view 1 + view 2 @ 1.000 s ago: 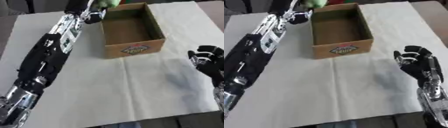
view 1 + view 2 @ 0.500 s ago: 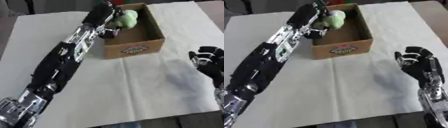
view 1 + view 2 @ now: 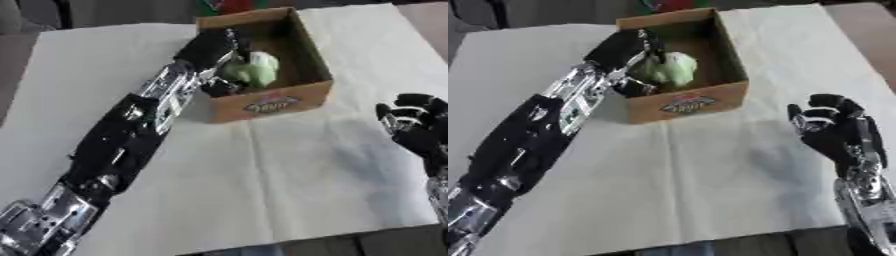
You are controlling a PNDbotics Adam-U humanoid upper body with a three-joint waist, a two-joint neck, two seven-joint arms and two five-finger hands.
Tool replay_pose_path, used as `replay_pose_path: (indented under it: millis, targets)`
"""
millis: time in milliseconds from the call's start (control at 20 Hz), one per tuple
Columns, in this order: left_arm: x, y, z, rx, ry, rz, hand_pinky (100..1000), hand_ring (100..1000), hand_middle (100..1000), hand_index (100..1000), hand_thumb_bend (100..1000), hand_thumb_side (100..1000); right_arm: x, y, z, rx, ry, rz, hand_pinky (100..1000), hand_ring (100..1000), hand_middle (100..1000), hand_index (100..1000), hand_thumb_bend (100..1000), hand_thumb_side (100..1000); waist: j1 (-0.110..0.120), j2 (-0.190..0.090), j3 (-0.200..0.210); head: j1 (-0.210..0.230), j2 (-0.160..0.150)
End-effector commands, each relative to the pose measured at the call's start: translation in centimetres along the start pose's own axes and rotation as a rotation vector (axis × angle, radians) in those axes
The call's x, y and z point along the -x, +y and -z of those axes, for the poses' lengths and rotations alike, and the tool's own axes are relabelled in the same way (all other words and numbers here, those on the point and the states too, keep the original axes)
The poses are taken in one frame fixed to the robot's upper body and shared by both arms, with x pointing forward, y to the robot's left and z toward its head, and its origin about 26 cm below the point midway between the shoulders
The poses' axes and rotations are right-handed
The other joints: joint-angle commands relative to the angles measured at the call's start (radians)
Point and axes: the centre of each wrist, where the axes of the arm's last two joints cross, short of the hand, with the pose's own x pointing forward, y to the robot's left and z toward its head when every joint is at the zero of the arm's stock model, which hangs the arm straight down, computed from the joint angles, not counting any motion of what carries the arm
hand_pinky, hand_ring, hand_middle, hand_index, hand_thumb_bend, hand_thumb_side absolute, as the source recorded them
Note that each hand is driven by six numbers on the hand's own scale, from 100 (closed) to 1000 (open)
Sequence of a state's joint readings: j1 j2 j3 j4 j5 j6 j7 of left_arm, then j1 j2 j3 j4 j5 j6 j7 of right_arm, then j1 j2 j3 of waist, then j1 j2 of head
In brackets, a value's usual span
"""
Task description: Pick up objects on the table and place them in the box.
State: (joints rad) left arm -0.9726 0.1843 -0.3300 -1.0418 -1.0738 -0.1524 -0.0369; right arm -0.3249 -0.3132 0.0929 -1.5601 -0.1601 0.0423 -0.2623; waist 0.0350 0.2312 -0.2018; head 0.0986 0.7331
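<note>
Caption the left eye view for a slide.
Left hand releases a green object inside the open cardboard box; right hand idles nearby.

1. The box [image 3: 293, 97] stands on the table [image 3: 289, 180], toward its far edge, near the middle.
2. The left hand [image 3: 210, 47] reaches over the box's left wall.
3. A rounded object [image 3: 254, 70] sits inside the box, against that hand.
4. The right hand [image 3: 833, 132] is over the table's right side, well apart from the box.

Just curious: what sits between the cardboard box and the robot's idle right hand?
Only bare white table covering; the right eye view shows nothing between the box and the right hand.
</note>
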Motion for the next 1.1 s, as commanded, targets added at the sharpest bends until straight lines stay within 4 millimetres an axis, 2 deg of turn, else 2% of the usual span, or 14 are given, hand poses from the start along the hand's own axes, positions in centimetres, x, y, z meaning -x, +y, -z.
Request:
replay_pose_path:
  millis: [50, 100, 250, 300, 350, 450, 500, 550, 650, 800, 950, 1100]
  targets:
    - [0.1, 2.1, 0.2, -0.057, -0.007, 0.004, 732, 719, 717, 775, 878, 274, -0.7, -0.3, 0.3, 0.001, -0.026, -0.007, 578, 623, 605, 644, 394, 100, -0.008, -0.016, 0.003, -0.004, -0.010]
    - [0.1, 2.6, 0.2, -0.079, -0.003, -0.006, 740, 730, 725, 780, 911, 345, -0.6, -0.3, 0.3, 0.002, -0.025, -0.007, 578, 623, 605, 644, 386, 100, -0.009, -0.016, 0.005, -0.005, -0.010]
    - [0.0, 4.3, 0.1, -0.175, 0.013, -0.062, 747, 743, 736, 781, 928, 374, -0.6, -0.4, 0.3, 0.004, -0.024, -0.006, 578, 623, 605, 644, 386, 100, -0.013, -0.017, 0.010, -0.007, -0.010]
    - [0.0, 5.0, 0.0, -0.214, 0.017, -0.090, 749, 747, 738, 775, 864, 422, -0.6, -0.4, 0.3, 0.005, -0.023, -0.005, 578, 623, 605, 644, 387, 100, -0.014, -0.017, 0.013, -0.008, -0.010]
    - [-0.1, 5.8, -0.2, -0.256, 0.018, -0.121, 749, 748, 737, 773, 924, 369, -0.6, -0.4, 0.3, 0.007, -0.023, -0.005, 578, 623, 605, 644, 387, 100, -0.014, -0.018, 0.016, -0.009, -0.010]
    - [-0.1, 7.4, -0.8, -0.338, 0.024, -0.198, 744, 743, 726, 759, 907, 337, -0.6, -0.4, 0.3, 0.010, -0.022, -0.005, 578, 623, 604, 643, 387, 100, -0.016, -0.018, 0.023, -0.013, -0.010]
    - [0.1, 8.2, -1.3, -0.379, 0.031, -0.242, 736, 735, 712, 742, 839, 325, -0.6, -0.5, 0.3, 0.013, -0.023, -0.004, 578, 623, 604, 643, 387, 100, -0.017, -0.018, 0.027, -0.015, -0.010]
    - [0.3, 9.0, -1.9, -0.420, 0.041, -0.295, 731, 731, 705, 733, 814, 309, -0.6, -0.5, 0.3, 0.016, -0.025, -0.002, 578, 623, 604, 643, 387, 100, -0.018, -0.018, 0.033, -0.020, -0.010]
    - [0.9, 10.1, -3.7, -0.494, 0.067, -0.416, 724, 725, 694, 717, 708, 300, -0.7, -0.6, 0.3, 0.028, -0.028, 0.000, 578, 623, 604, 643, 388, 100, -0.020, -0.017, 0.046, -0.028, -0.012]
    - [2.0, 10.6, -7.0, -0.602, 0.146, -0.594, 716, 721, 684, 696, 544, 299, -0.7, -0.9, 0.4, 0.045, -0.033, 0.002, 578, 623, 604, 643, 388, 100, -0.023, -0.014, 0.071, -0.042, -0.013]
    - [2.9, 10.0, -10.4, -0.690, 0.239, -0.754, 713, 720, 679, 688, 484, 296, -0.8, -1.0, 0.4, 0.059, -0.037, 0.005, 578, 623, 604, 643, 388, 100, -0.023, -0.012, 0.088, -0.049, -0.016]
    - [3.5, 8.9, -13.2, -0.733, 0.324, -0.867, 714, 724, 680, 684, 468, 300, -0.9, -1.2, 0.4, 0.069, -0.039, 0.005, 578, 623, 604, 643, 389, 100, -0.023, -0.009, 0.103, -0.055, -0.017]
